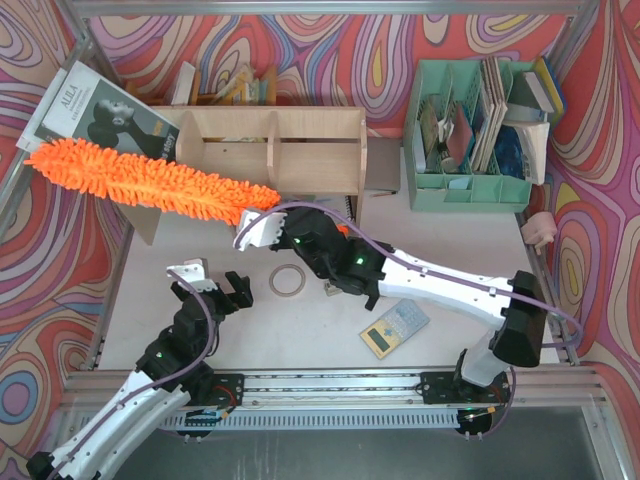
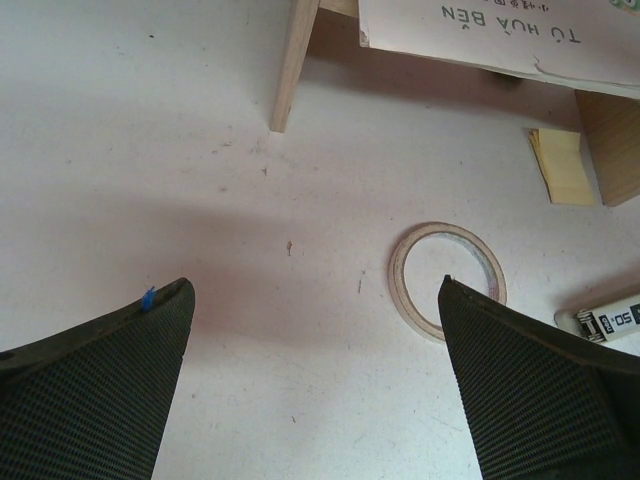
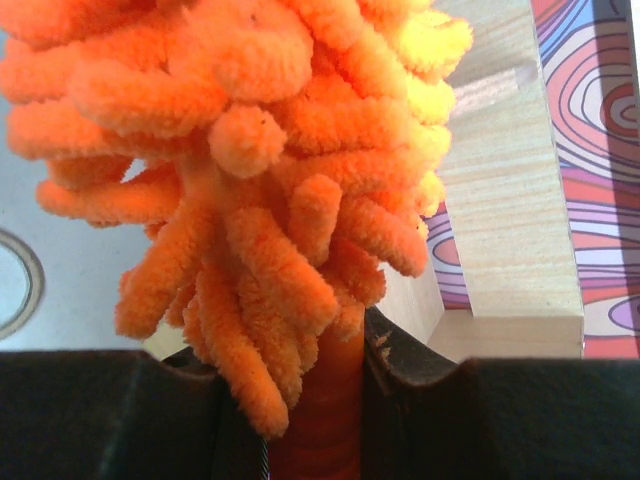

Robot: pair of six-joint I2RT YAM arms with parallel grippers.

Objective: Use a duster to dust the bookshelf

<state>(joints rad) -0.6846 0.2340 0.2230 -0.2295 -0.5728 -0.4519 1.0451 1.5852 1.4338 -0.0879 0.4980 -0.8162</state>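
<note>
The right gripper is clamping the stick handle of the duster. The duster's shaggy orange head is slanting up and to the left across the front left corner of the bookshelf and reaching past its side panel. The left gripper is hanging over the table with its fingers spread apart and empty, near a tape ring.
</note>
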